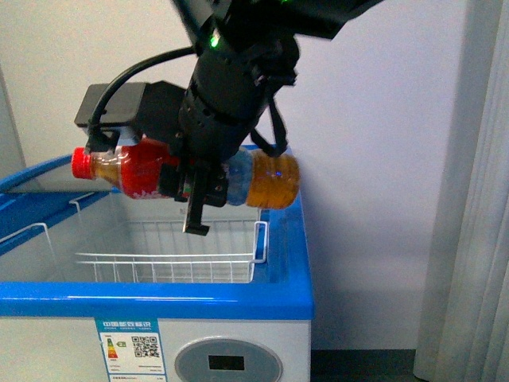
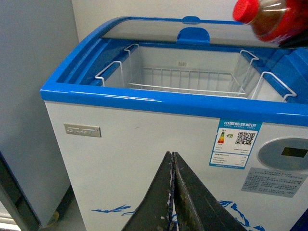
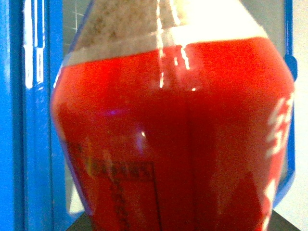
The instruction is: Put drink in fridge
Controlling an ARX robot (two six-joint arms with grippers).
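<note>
The white fridge (image 1: pixel 159 298) (image 2: pixel 168 101) with its blue top rim fills the lower left of the front view, and its top is open on the near side. The glass lid (image 2: pixel 159 26) covers the far part. Inside it, 1 white wire basket (image 1: pixel 175 255) (image 2: pixel 187 79) hangs from the rim. The right arm (image 1: pixel 231 87) reaches down from above. The drink (image 1: pixel 135 171) (image 2: pixel 269 17) (image 3: pixel 178 134) lies on its side in the air above the open fridge, over the basket, with its red cap to the left and its brown-filled base to the right. The right gripper (image 1: pixel 199 187) is clenched around its red label at mid-body. The left gripper (image 2: pixel 172 159) is low in front of the fridge's near wall, its jaws pressed together on nothing. An energy sticker (image 1: pixel 127 346) (image 2: pixel 236 144) sits on the near wall, left of a grey display panel (image 1: pixel 227 362) (image 2: pixel 291 154)
</note>
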